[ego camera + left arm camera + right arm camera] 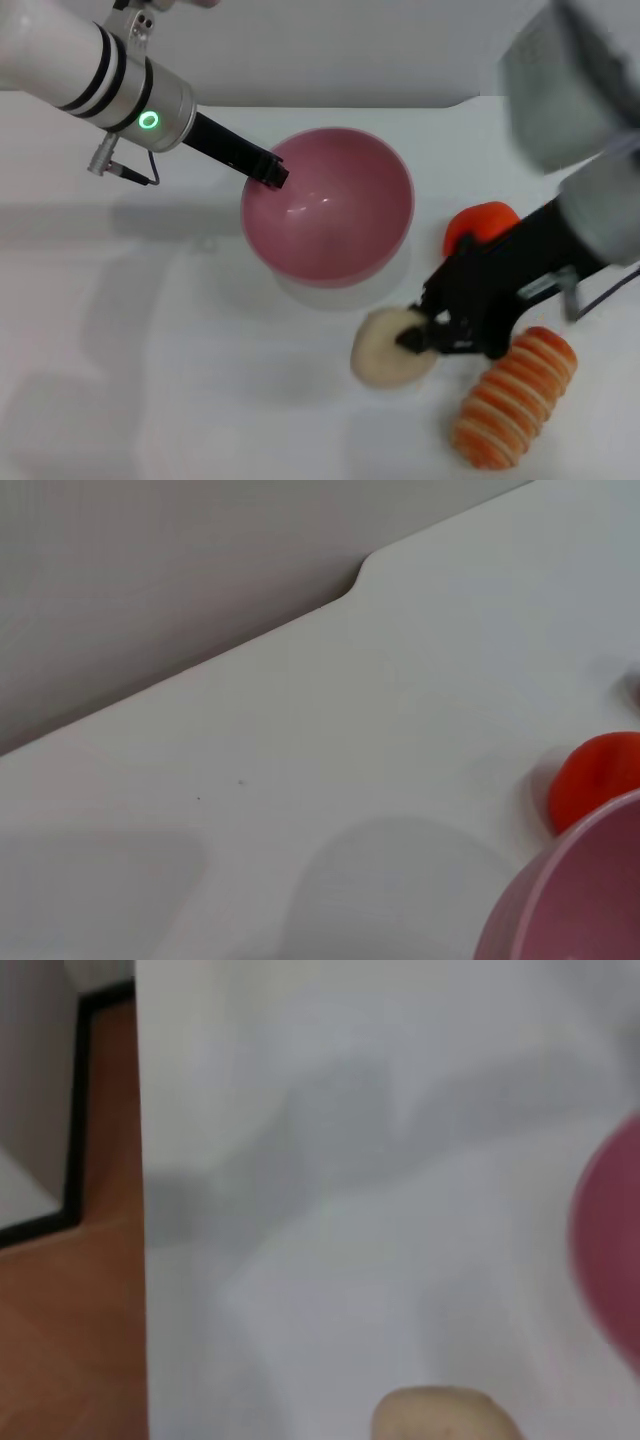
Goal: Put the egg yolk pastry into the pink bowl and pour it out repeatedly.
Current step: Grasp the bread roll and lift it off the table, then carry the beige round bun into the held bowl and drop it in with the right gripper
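Note:
The pink bowl (330,205) is held tilted and a little above the white table, its opening turned toward me. My left gripper (268,172) is shut on its far-left rim. The bowl's edge (580,900) also shows in the left wrist view, and a blurred part of the bowl (612,1250) in the right wrist view. The egg yolk pastry (382,350) is a pale cream lump in front of the bowl, to its right. My right gripper (414,336) is closing on the pastry's right side. The pastry's top (440,1415) shows close to the right wrist camera.
An orange-red round fruit (482,224) lies right of the bowl, behind my right arm, and the fruit (596,778) also shows in the left wrist view. An orange-and-cream striped bread roll (515,398) lies at the front right. The table's edge (142,1260) drops to a brown floor.

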Motion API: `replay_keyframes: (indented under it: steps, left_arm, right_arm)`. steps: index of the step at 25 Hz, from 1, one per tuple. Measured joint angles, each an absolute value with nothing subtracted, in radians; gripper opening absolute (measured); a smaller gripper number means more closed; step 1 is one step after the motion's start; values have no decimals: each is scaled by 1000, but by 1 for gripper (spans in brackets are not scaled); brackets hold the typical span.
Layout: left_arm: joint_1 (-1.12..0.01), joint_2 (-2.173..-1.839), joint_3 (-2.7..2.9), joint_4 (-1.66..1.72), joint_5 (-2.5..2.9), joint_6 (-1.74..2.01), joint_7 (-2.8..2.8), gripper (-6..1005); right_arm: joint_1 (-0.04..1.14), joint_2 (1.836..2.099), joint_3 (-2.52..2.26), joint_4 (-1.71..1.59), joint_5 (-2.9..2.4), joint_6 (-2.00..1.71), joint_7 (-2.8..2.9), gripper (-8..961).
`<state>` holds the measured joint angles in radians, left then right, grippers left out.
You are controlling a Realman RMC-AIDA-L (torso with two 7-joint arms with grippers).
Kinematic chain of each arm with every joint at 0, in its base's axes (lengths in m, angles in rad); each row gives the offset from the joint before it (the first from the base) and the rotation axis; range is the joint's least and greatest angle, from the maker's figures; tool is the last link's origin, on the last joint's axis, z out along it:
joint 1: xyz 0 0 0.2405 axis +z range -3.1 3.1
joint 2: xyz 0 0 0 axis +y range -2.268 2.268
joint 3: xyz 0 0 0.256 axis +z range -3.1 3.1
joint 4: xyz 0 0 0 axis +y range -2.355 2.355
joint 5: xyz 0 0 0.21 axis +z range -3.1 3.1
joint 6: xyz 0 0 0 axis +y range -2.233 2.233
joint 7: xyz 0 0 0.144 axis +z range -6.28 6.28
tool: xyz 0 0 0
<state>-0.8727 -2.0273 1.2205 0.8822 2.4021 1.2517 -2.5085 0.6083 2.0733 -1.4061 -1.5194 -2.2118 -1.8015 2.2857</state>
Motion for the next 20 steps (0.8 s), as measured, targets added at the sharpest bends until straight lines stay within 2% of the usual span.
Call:
replay_keyframes:
  steps: [9,13,20]
  left_arm:
    - [-879,-2036,1219,882,2399,1256,-2510,35]
    - [-880,-2044,1219,882,2399,1258,-2510,35]
    - [-886,-2050,1224,882,2396,1259,-2513,35]
  right_arm:
    - [578,2072,-1091,-1947,-2093,-1878,2341,113]
    - [547,2074,-1074,-1919,-2069,-1760,2292,113]
    - [534,2075,-1160,-1685,-2059,-1588,2205,113]
